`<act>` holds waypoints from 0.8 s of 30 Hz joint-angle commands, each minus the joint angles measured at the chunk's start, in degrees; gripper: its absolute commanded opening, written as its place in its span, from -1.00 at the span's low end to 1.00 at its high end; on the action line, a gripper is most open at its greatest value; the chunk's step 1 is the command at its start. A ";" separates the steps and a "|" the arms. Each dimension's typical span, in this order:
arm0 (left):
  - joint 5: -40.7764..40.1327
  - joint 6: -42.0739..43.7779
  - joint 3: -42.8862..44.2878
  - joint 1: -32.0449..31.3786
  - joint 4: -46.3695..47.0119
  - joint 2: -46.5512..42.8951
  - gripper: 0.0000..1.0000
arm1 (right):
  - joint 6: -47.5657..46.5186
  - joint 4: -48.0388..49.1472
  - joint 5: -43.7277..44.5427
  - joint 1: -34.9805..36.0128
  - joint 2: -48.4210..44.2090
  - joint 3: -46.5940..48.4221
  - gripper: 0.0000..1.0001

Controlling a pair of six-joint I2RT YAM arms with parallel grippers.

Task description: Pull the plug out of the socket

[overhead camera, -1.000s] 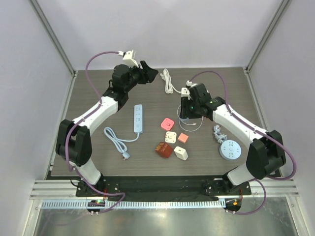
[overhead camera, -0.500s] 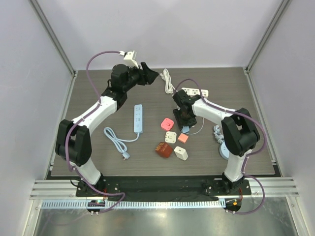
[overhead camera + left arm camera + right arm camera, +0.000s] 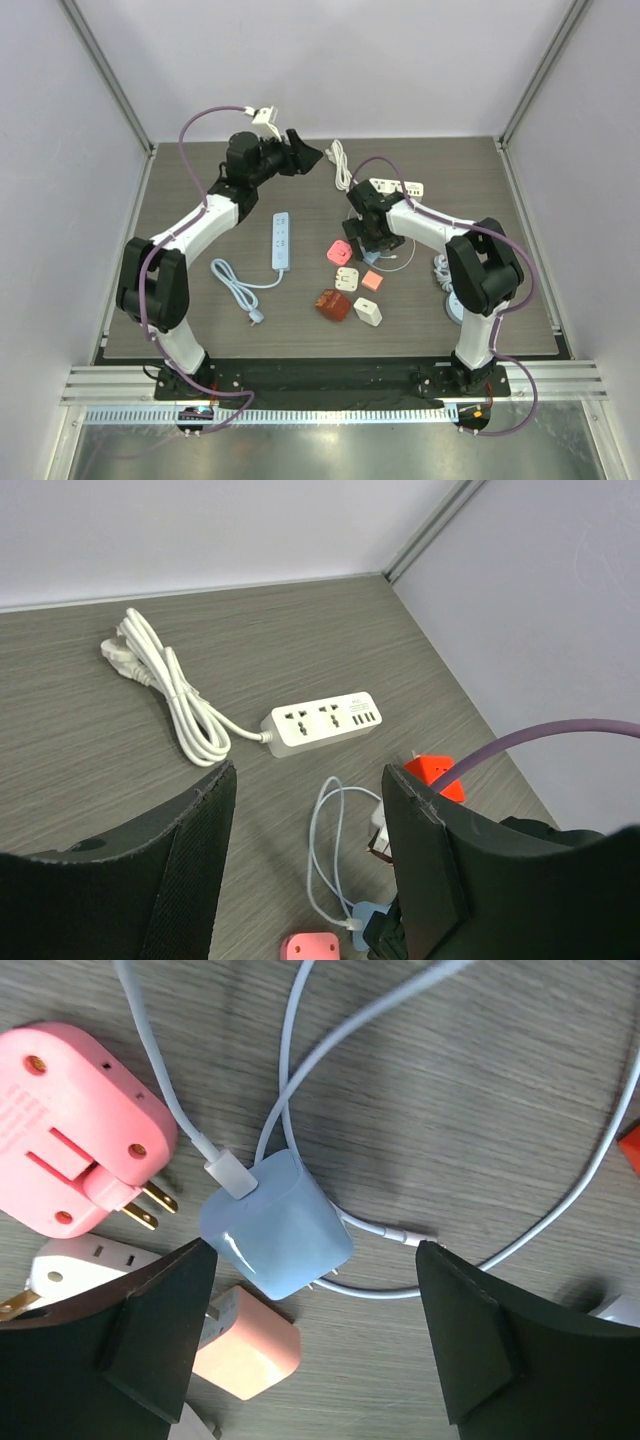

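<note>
A light blue charger cube (image 3: 277,1225) lies on the table with a pale blue cable's plug (image 3: 228,1173) pushed into its top face. My right gripper (image 3: 315,1252) is open and hovers just above the cube, one finger on each side, touching nothing. In the top view the right gripper (image 3: 366,238) hides part of the cube, and the cable loop (image 3: 397,262) shows. My left gripper (image 3: 306,155) is open and empty, raised over the back left of the table. Its wrist view shows the blue cube (image 3: 366,916) and cable (image 3: 322,830) far below.
A pink adapter (image 3: 80,1130), a salmon cube (image 3: 248,1345) and a white adapter (image 3: 60,1260) crowd the blue cube. A white power strip (image 3: 397,187) with coiled cord (image 3: 342,165) lies behind. A blue strip (image 3: 281,240), red cube (image 3: 333,304), white cube (image 3: 368,312) and round socket (image 3: 467,305) lie nearby.
My right arm has come down to just above the blue charger cube, uncovering the white power strip. The left arm has barely moved.
</note>
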 commanded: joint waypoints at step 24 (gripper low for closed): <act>-0.92 -16.99 -29.62 -4.78 0.76 -25.55 0.70 | 20.20 22.82 -4.13 0.69 -42.69 -29.64 0.99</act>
